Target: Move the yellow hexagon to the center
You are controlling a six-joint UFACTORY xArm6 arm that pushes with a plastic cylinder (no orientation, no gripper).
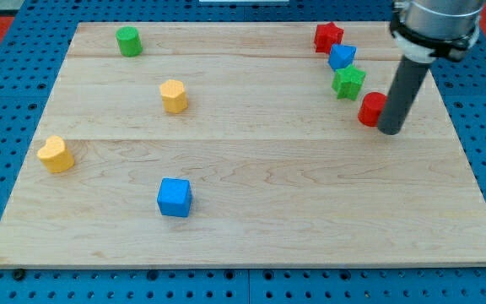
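Task basically not started, judging by layout. yellow hexagon (174,95) sits upper left of frame centre, standing free on the desk (251,211), nothing touching it. It needs a push toward the lower right to reach the middle.

My tip (390,129) is far off at the right side of the frame, well apart from the hexagon. It's right beside the red block (371,109); shape of that one is unclear, partly hidden by the rod, probably a cylinder. Can't tell if tip and red block touch.

No hand on this rig, just the rod, so nothing to report as apart or together.

Other blocks:
- red star (328,36), blue block (342,57), green star (348,82) clustered upper right, above the tip
- green cylinder (128,40) upper left
- yellow heart (55,154) left edge
- blue cube (175,197) lower left of centre

Left to do: bring the tip across to the hexagon's upper-left side, then push. Centre area looks free; the path across should miss the blue cube.
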